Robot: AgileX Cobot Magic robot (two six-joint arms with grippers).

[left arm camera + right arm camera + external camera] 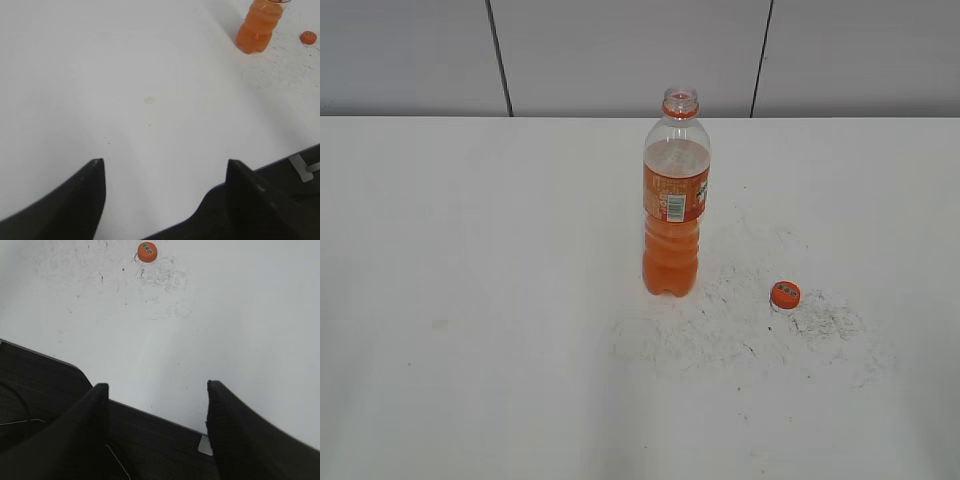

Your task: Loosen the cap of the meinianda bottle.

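Note:
The meinianda bottle (pixel 673 205) stands upright on the white table (pixel 470 300), with orange drink, an orange label and an orange neck ring; its mouth is open, with no cap on it. The small orange cap (pixel 785 294) lies on the table to the bottle's right. The left wrist view shows the bottle's base (pixel 257 31) and the cap (pixel 308 37) far off at upper right. The right wrist view shows the cap (pixel 147 251) at the top. My left gripper (pixel 165 162) and right gripper (pixel 156 385) are open and empty, near the table's front edge. Neither shows in the exterior view.
Dark scuff marks (pixel 820 320) cover the table around the cap and the bottle's base. The table's front edge (pixel 150 412) runs across the right wrist view, with dark floor below it. A grey panelled wall (pixel 620 50) stands behind the table.

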